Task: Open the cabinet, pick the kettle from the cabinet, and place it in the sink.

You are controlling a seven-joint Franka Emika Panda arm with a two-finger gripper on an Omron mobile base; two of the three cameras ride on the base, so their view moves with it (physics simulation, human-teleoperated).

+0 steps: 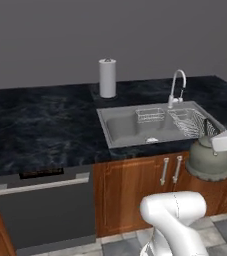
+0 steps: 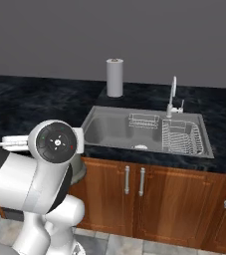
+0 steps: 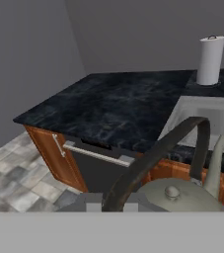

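I had the kettle (image 1: 208, 159) hanging from the gripper (image 3: 114, 201), fingers pinched nearly closed on its thin arched dark handle (image 3: 155, 153). In the left base view it hung in front of the lower cabinet fronts (image 1: 135, 192), just off the front right corner of the sink (image 1: 120, 131), below counter height and touching nothing under it. The spout (image 3: 214, 165) stuck up at the right of the hand view, pointing toward the sink side; I couldn't tell the exact tilt. The body sat upright, squat and wide, so its long axis was the horizontal spread, with the lid knob (image 3: 171, 192) on top.

Handling, my guess: rigid metal, smooth, moderate weight, not fragile. The handle arch was the only sensible place to grab, near its top. A flat strap in a pinch could let the body swing or rotate, so I'd move it slowly.

The wire dish rack (image 1: 191, 122) filled the right part of the basin, so the left part looked like the open landing spot. The paper-towel roll (image 1: 107, 77) stood on the dark counter (image 1: 40, 125) behind, well apart.
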